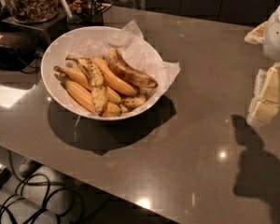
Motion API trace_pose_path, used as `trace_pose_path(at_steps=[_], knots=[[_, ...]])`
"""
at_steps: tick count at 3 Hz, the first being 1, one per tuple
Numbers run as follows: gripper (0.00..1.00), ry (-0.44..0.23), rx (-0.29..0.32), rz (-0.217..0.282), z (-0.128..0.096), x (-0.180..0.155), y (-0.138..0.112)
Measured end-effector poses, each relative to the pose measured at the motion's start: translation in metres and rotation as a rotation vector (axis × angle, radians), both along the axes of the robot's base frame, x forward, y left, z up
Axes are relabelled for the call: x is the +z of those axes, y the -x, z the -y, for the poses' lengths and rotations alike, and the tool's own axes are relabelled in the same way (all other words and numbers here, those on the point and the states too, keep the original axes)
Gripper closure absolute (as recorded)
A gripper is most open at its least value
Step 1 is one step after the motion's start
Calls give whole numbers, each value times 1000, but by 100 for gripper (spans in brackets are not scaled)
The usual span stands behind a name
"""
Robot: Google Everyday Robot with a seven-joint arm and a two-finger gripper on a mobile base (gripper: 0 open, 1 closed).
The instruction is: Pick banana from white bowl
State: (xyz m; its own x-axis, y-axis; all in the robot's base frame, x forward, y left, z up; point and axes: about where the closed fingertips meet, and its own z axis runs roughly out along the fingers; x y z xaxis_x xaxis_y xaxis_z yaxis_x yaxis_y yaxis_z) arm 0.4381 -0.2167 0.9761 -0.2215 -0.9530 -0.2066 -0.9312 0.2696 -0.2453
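The white bowl (50,80) lined with crinkled white paper stands on the left half of the grey-brown table. Several bananas lie in it. The banana (129,72), short, curved and mostly brown, lies on top at the bowl's right side. A long yellow black-speckled banana (96,84) lies across the plain orange-yellow ones (77,93). My gripper (267,99), pale yellow and white, hangs at the right edge of the view, above the table and well to the right of the bowl. It holds nothing that I can see.
A glass jar of nuts (30,1) and dark containers (81,6) stand behind the bowl at the top left. Black cables (28,195) lie on the floor past the table's front-left edge. The arm's shadow (259,171) falls at the lower right.
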Motion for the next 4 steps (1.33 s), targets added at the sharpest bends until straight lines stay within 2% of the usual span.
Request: trace_pose_path(at_steps=[1,2,3,4], knots=[[0,0,0,0,0,0,0],[0,26,-67,10,-9,7,-3],[0,75,-167,-3,-31,16,-11],[0,110,-228,-22,-68,17,-15]])
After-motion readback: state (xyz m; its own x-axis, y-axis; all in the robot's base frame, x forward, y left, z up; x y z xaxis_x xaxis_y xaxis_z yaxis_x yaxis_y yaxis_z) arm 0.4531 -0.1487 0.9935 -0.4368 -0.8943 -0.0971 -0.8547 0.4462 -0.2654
